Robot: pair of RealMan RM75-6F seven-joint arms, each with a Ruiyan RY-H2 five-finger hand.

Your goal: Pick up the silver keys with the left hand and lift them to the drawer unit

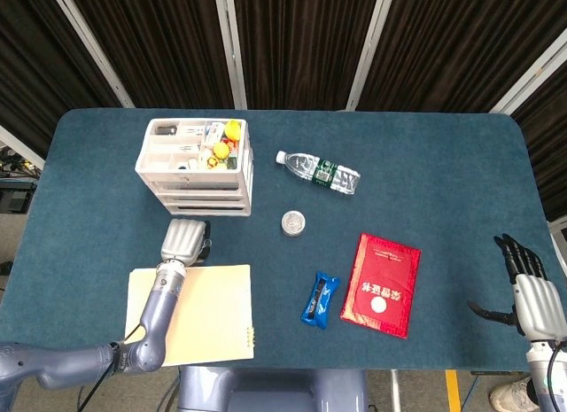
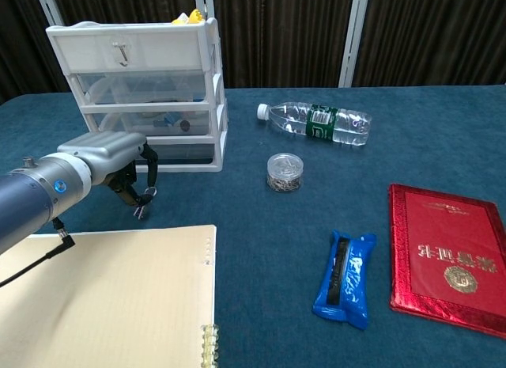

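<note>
My left hand (image 2: 107, 158) hovers in front of the white drawer unit (image 2: 142, 91), just above the table, fingers curled downward. It pinches the silver keys (image 2: 142, 203), which dangle from its fingertips clear of the blue cloth. From the head view the left hand (image 1: 183, 241) sits just below the drawer unit (image 1: 197, 177) and partly hides the keys. My right hand (image 1: 532, 299) hovers at the table's far right edge, fingers spread, holding nothing; the chest view does not show it.
A cream notebook (image 2: 111, 297) lies just below the left hand. A small round tin (image 2: 285, 172), a water bottle (image 2: 316, 123), a blue packet (image 2: 345, 277) and a red booklet (image 2: 447, 257) lie to the right. The unit's top tray holds several small items.
</note>
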